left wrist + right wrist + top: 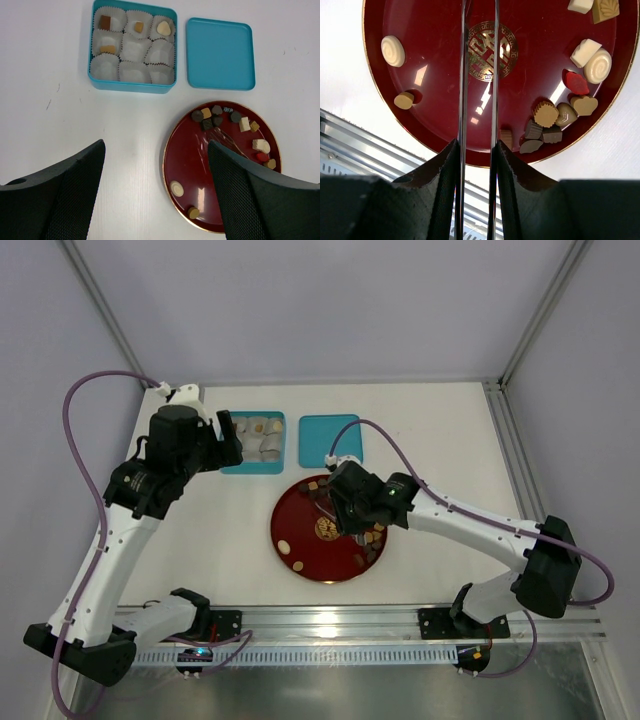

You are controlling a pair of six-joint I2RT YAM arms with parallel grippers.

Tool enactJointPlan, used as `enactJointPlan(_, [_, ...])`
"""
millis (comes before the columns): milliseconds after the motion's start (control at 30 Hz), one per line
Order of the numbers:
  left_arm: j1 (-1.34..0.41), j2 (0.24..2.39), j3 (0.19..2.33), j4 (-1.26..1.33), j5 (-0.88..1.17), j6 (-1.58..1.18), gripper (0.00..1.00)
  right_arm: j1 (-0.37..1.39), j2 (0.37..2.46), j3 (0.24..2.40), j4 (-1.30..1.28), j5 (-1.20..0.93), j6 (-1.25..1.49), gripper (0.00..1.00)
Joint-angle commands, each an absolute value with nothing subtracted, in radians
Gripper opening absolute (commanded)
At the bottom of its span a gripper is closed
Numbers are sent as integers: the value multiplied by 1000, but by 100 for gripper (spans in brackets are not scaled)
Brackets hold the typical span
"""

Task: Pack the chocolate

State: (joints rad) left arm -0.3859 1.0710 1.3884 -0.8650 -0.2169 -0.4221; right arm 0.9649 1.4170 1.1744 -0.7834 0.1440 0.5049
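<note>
**1. Left gripper** (155,150): jaws spread wide with nothing between them, hanging over the table (50,100) near the box. Hazard: being so close to the box, it could have fouled the other arm if that arm came across to load.

**2. Teal box** (132,86): nine paper cups (134,50), four holding chocolate (104,22) and five vacant. Hazard: the cups looked light and loose, so a piece set down off-centre could have tipped or dragged one.

**3. Teal lid** (219,54): flat on the table, just beside the box and apart from the plate. Hazard: it lay near the likely carry path, and a dropped piece could have bounced off it.

**4. Red plate** (440,125): the rest of the chocolate, some pieces lying singly and others clustered and touching. Hazard: lifting one piece from a cluster could have shoved its neighbours toward the rim.

**5. Right gripper** (479,20): two thin blades, parallel and nearly together, over the plate's gold emblem (490,50). The tips ran out of the wrist view, so it could not be told whether they pinched a piece. Hazard: such narrow blades on a small rounded piece invited an off-centre pinch — the piece could have squirted free.
</note>
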Motion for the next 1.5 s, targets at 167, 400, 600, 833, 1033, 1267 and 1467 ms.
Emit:
enactJointPlan(167, [-383, 1066, 1388, -831, -222, -423, 82, 969, 1456, 1259, -758, 167, 548, 36])
enactJointPlan(400, [-383, 1062, 1385, -833, -230, -414, 82, 969, 1473, 1270, -773, 187, 563, 37])
enactJointPlan(600, [-383, 1060, 1384, -830, -230, -414, 82, 968, 1474, 1284, -778, 202, 566, 38])
enactJointPlan(833, [-383, 1062, 1385, -831, -230, -414, 82, 966, 1506, 1292, -770, 201, 561, 40])
enactJointPlan(1033, [-383, 1061, 1385, -834, -235, -413, 82, 963, 1525, 1292, -759, 204, 561, 40])
enactJointPlan(1267, [-383, 1063, 1388, -835, -235, -411, 82, 963, 1545, 1301, -753, 206, 558, 40])
enactJointPlan(1467, [-385, 1060, 1387, -836, -236, -410, 82, 962, 1569, 1304, -749, 212, 555, 40])
